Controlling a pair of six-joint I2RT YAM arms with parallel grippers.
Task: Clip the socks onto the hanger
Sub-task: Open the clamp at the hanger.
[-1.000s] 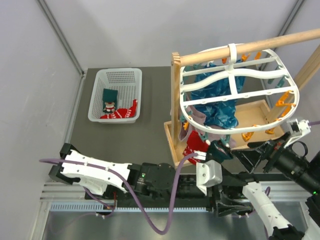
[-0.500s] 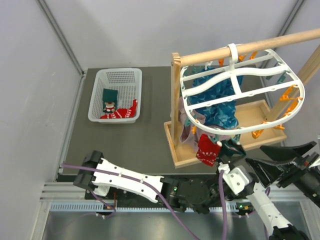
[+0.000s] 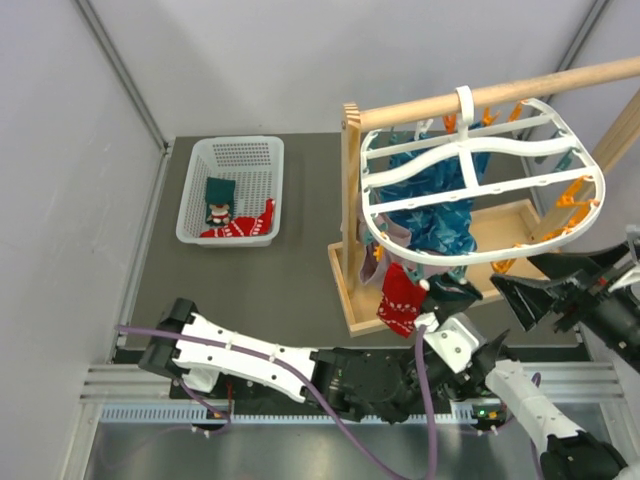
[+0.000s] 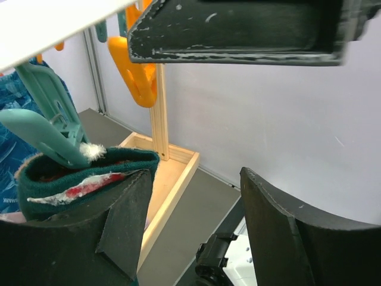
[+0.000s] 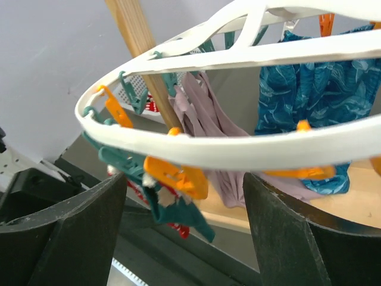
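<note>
The white oval hanger (image 3: 470,180) hangs by its hook from a wooden rod. A red sock (image 3: 399,300) with a dark green cuff (image 4: 89,170) hangs from a teal clip (image 4: 41,134) at the hanger's near rim. It also shows in the right wrist view (image 5: 178,217), beside an orange clip (image 5: 178,176). My left gripper (image 3: 455,297) is open just right of the sock; its left finger (image 4: 122,220) is against the cuff. My right gripper (image 3: 545,288) is open and empty under the rim's right side. Two more socks, one green (image 3: 218,200) and one red (image 3: 242,228), lie in the basket.
A white perforated basket (image 3: 232,155) stands at the table's back left. A wooden stand with a tray base (image 3: 352,300) carries the rod. A teal-blue cloth (image 3: 440,215) and a mauve-grey cloth (image 5: 205,128) hang inside the hanger.
The hanger swung right and has come back. My left arm shifted to the right while its gripper turned by the red sock. My right gripper pulled back, then returned under the rim.
</note>
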